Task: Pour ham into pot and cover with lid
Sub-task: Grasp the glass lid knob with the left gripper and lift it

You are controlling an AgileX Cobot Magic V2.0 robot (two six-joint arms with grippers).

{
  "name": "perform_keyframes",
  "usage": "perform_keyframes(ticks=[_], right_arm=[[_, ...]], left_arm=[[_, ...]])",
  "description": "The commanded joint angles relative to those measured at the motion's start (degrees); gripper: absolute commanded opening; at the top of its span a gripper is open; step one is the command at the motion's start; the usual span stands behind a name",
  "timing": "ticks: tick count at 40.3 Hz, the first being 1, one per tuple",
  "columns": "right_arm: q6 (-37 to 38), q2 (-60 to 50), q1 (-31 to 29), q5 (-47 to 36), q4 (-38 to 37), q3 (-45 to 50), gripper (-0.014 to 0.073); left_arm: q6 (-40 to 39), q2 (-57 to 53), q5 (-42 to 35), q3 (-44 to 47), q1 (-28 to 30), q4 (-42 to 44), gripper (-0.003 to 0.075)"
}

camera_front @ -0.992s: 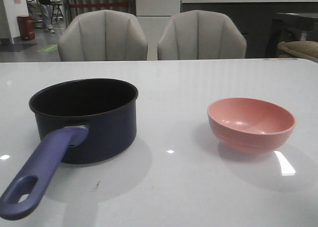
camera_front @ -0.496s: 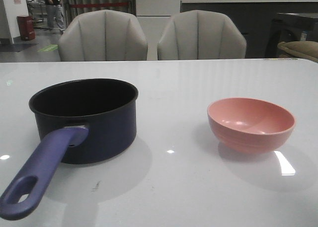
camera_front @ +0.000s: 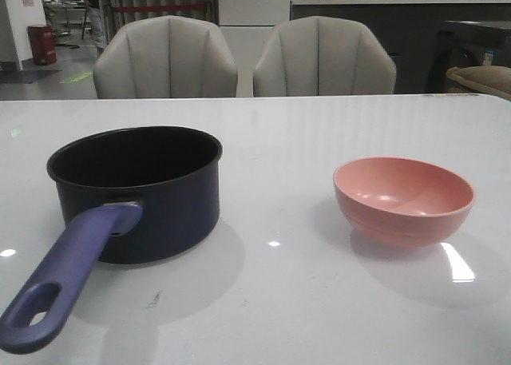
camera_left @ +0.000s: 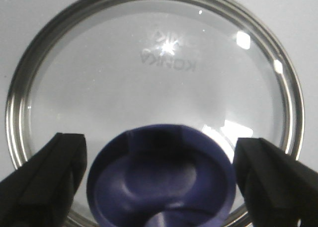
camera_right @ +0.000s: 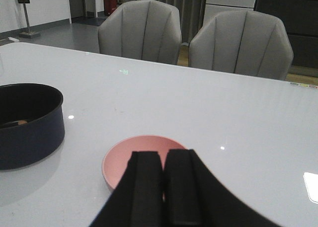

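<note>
The dark navy pot (camera_front: 136, 191) stands on the left of the white table, its purple-blue handle (camera_front: 68, 281) pointing toward me. In the right wrist view a small orange piece of ham (camera_right: 21, 121) shows inside the pot (camera_right: 27, 127). The pink bowl (camera_front: 403, 199) on the right looks empty. The clear glass lid (camera_left: 159, 83) lies flat on the table. My left gripper (camera_left: 159, 140) is open, one finger on each side of the lid's blue knob (camera_left: 159, 182), with thin gaps. My right gripper (camera_right: 162, 155) is shut and empty, near the bowl (camera_right: 121, 160).
Two grey chairs (camera_front: 239, 57) stand behind the table's far edge. No arm shows in the front view. The lid is outside the front view.
Pot and bowl stay where they were. Only a person far behind the table has walked a little to the right.
</note>
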Motion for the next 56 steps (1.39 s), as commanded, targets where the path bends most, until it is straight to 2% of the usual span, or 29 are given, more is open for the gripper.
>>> perform_keyframes(ticks=[1, 7, 10, 25, 37, 44, 56], right_arm=[[-0.05, 0.24, 0.0, -4.32, 0.28, -1.6, 0.0148], [-0.05, 0.24, 0.0, -4.32, 0.28, -1.6, 0.0148], [-0.05, 0.24, 0.0, -4.32, 0.28, -1.6, 0.0148], [-0.05, 0.24, 0.0, -4.32, 0.28, -1.6, 0.0148], [-0.05, 0.24, 0.0, -4.32, 0.28, -1.6, 0.0148], [-0.05, 0.24, 0.0, -4.32, 0.28, -1.6, 0.0148], [-0.05, 0.24, 0.0, -4.32, 0.28, -1.6, 0.0148]], left_arm=[[-0.5, -2.58, -1.1, -1.65, 0.06, -0.33, 0.0538], [-0.5, -2.58, -1.24, -1.65, 0.06, -0.33, 0.0407], [-0.5, -2.58, -1.28, -1.65, 0.06, -0.33, 0.0375], [-0.5, -3.26, -1.15, -1.79, 0.06, -0.33, 0.0371], [1.07, -7.53, 1.35, -8.02, -0.43, -0.76, 0.0371], [2.94, -9.67, 4.61, -13.74, -4.9, -0.76, 0.0371], [3.22, -9.53, 8.9, -23.65, -20.48, -0.76, 0.0371]])
